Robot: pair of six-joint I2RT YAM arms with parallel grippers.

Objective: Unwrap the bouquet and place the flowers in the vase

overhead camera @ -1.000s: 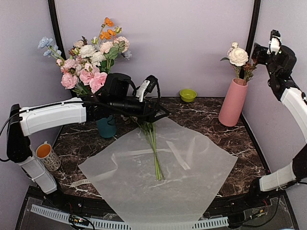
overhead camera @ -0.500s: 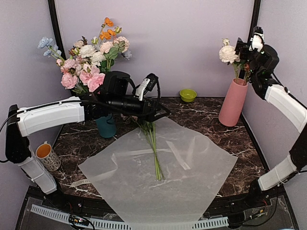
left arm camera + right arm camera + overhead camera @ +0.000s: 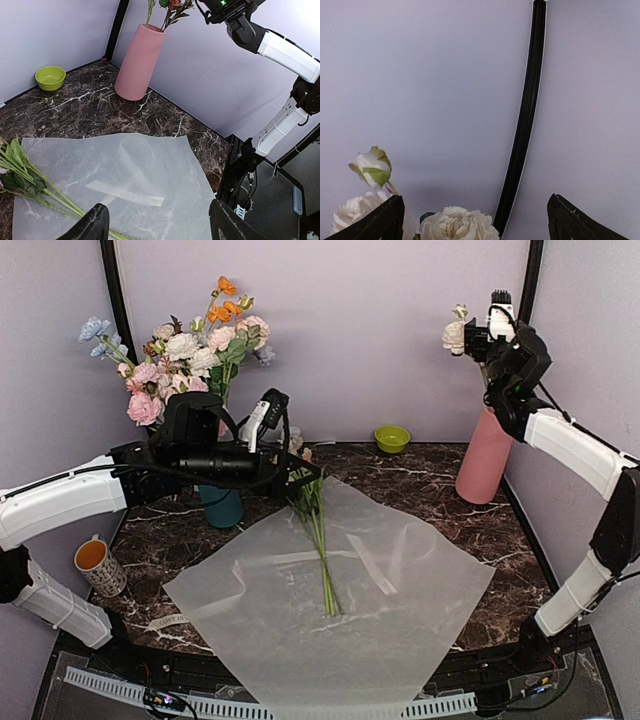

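Fingers (image 3: 375, 220) of the right gripper (image 3: 475, 200), spread wide about white blooms (image 3: 457, 225), have been swung left above the far-right vase (image 3: 483, 465). More flowers (image 3: 322, 560) are left on the paper (image 3: 400, 580) by the part-open, empty left gripper (image 3: 159, 207); filling is judged unfinished.

The overhead camera sits above and behind my bases, facing the far wall, far enough back to take in the whole table (image 3: 430, 475). My left wrist camera looks from the left side across to the far right corner, over my left gripper (image 3: 159, 210) (low in its view). It shares the wrapping paper (image 3: 130, 170), green bowl (image 3: 50, 78) and pink vase (image 3: 137, 62) with the overhead. My right wrist camera, high in that corner, faces the wall close up, sharing only the white blooms (image 3: 459, 225) and black corner post (image 3: 525, 115).
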